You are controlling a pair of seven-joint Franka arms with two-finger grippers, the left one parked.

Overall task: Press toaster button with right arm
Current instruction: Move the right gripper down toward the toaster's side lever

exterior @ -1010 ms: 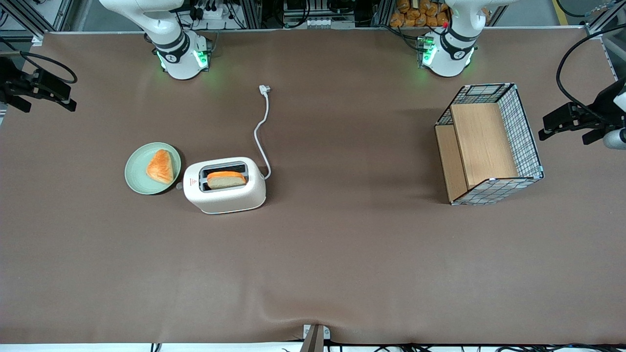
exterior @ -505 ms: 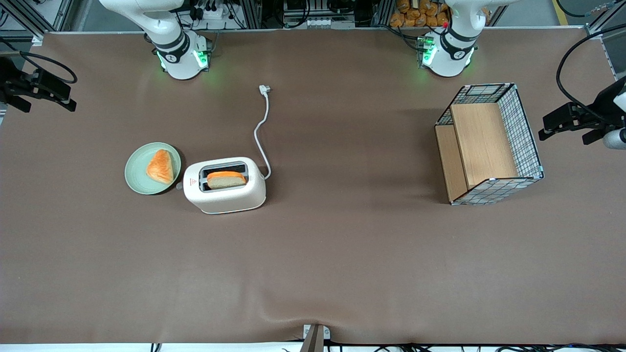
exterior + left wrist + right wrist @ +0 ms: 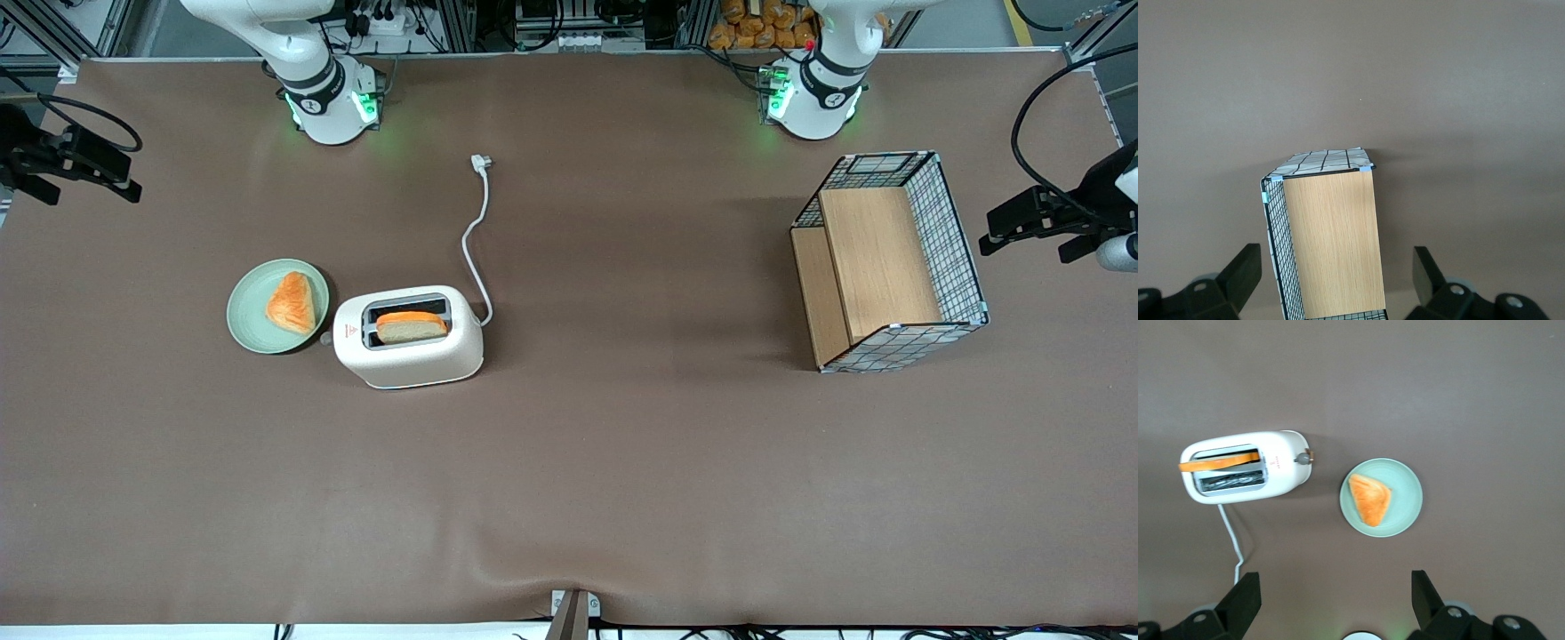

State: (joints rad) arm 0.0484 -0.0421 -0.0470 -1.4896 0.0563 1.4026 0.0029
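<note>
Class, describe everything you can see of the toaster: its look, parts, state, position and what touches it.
The toaster is cream-white, rounded, seemingly plastic, with a grey metal slot rim. It stands upright on the brown table, one bread slice sticking up from one slot. Its small grey button projects from the end facing the green plate. A white cord trails away unplugged. The end effector hovers open high above, touching nothing.

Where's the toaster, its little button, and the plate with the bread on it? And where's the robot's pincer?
toaster (image 3: 409,351), front view, cream side wall.
button (image 3: 1300,458), right wrist view, grey knob.
plate (image 3: 244,313), front view, bare green rim.
pincer (image 3: 1337,597), right wrist view, open, high above the table, between its fingertips.
</note>
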